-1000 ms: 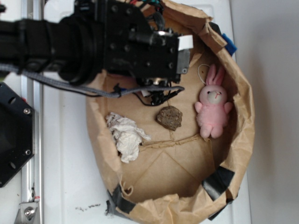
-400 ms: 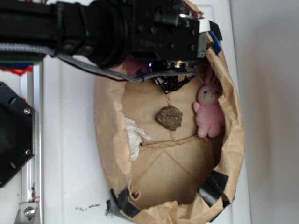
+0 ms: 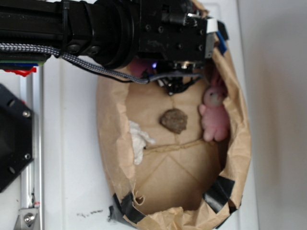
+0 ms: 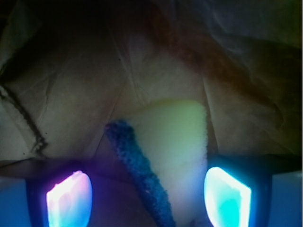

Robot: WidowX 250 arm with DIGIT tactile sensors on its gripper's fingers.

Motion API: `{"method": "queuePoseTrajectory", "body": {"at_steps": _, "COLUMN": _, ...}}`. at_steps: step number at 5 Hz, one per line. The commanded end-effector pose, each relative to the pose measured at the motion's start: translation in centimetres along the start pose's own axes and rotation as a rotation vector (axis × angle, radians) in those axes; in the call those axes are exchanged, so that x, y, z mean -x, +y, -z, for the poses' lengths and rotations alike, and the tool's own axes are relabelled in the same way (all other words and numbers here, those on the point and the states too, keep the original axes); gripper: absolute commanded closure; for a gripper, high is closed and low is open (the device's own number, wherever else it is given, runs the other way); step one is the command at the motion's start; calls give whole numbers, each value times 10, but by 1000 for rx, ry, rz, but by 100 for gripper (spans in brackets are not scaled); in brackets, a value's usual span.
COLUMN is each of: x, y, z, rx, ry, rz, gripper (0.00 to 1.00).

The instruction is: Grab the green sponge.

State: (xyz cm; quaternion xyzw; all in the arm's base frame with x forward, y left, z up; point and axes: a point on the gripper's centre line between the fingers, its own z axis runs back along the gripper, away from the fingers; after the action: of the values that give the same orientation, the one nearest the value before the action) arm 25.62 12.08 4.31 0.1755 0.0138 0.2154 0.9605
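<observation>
Sponge (image 4: 165, 156) sits between my spread jaws on the wrist view, yellow foam toward the right pad (image 4: 226, 191), green edge running from 11 to 5 o'clock. I read the gripper (image 4: 147, 194) as wide open, nothing held; sponge lies on the bag (image 3: 115, 143) floor.

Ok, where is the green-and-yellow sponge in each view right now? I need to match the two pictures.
Exterior view: not visible; the black robot arm covers the top end of the crumpled brown paper bag.
Wrist view: the yellow foam sponge with the dark scouring layer sits low in the centre, between the two glowing pads of the open claw.
Shared landmark: the brown paper bag, which also fills the wrist view's background.
</observation>
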Motion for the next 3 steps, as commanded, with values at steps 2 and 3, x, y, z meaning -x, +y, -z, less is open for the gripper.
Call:
{"method": "queuePoseTrajectory", "body": {"at_steps": 2, "x": -24, "y": -9, "z": 1, "rx": 147, "ry": -79, "rz": 237, "gripper": 3}}
{"method": "queuePoseTrajectory", "body": {"at_steps": 3, "x": -25, "y": -7, "z": -1, "rx": 147, "ry": -82, "rz": 232, "gripper": 100}}
